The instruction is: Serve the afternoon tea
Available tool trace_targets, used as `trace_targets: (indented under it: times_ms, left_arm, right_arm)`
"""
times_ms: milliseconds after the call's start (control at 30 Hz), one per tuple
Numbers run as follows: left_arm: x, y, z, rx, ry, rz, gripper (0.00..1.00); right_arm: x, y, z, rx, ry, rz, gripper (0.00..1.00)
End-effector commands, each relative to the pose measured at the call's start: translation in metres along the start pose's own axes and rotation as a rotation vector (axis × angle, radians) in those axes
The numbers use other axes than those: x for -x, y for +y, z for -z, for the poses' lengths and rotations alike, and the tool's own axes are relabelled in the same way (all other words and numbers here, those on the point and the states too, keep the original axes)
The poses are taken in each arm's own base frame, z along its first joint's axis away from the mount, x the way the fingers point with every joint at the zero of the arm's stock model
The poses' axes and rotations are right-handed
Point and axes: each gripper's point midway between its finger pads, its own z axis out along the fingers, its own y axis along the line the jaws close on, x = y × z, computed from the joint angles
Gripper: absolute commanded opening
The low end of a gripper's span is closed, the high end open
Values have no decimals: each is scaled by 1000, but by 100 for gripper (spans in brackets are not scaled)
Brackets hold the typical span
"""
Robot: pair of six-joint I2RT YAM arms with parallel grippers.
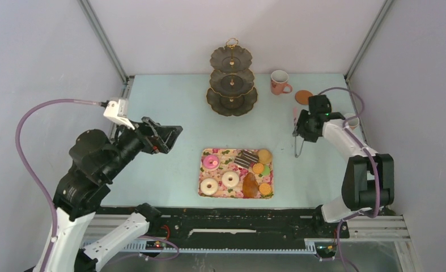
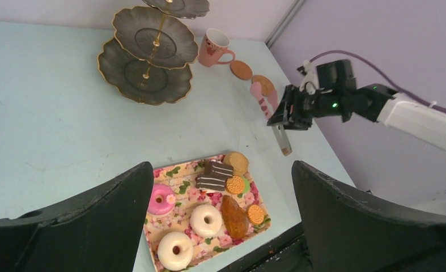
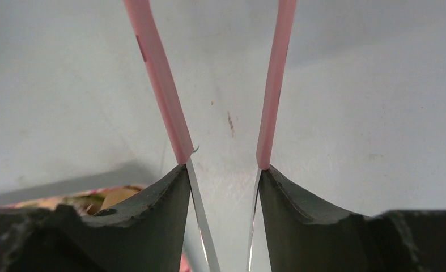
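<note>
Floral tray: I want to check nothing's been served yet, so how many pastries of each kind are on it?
Donuts: 3
Striped chocolate slices: 2
Croissant: 1
Round macarons: 4
Total: 10

We count three donuts: one pink donut (image 1: pixel 211 162) and two white donuts (image 1: pixel 230 179). With them are two striped chocolate slices (image 1: pixel 245 159), one brown croissant (image 1: pixel 250 185), two orange macarons (image 1: pixel 264 189) and one green macaron (image 1: pixel 266 170). One tan round piece (image 1: pixel 264 156) may be a fourth macaron; it is too small for us to tell. We also count two pink mugs (image 1: pixel 278 83), two cork coasters (image 2: pixel 241 69), one floral tray (image 1: pixel 225 165), one three-tier stand (image 1: pixel 232 85) and one pair of pink-handled tongs (image 2: pixel 260 99).
</note>
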Motion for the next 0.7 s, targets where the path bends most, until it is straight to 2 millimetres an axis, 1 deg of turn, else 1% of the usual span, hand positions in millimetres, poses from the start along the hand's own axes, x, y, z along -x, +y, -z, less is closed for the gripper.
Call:
trace_targets:
  times_ms: [0,67,133,167,200,300,367,433,567,667]
  left_arm:
    - [-1,-11,-15,-29,60,19,98]
    - [0,-15,-23,-40,78,20,98]
    - [4,-18,-30,-40,89,14,98]
    - [5,-19,-34,-40,93,9,98]
    - [8,-20,-37,-39,96,3,98]
    - [16,-25,-46,-50,90,-6,98]
    - [20,-29,-51,-63,88,-11,98]
    - [22,-30,-55,-66,88,-21,98]
    - [22,-28,-61,-57,97,-41,98]
    - [21,-27,-63,-55,99,-47,98]
  right_arm:
    - [-6,14,46,233,162,-17,51]
    - [-9,13,59,258,178,-19,51]
    - [-10,17,71,304,195,-36,52]
    - [-6,10,75,312,206,-75,53]
    - [-5,9,80,319,215,-90,53]
    - [1,1,91,297,211,-90,54]
    - [2,-3,95,300,233,-104,55]
    - [-1,-4,98,306,273,-119,55]
    - [-2,-9,99,296,280,-125,56]
    - [4,-16,86,251,246,-105,56]
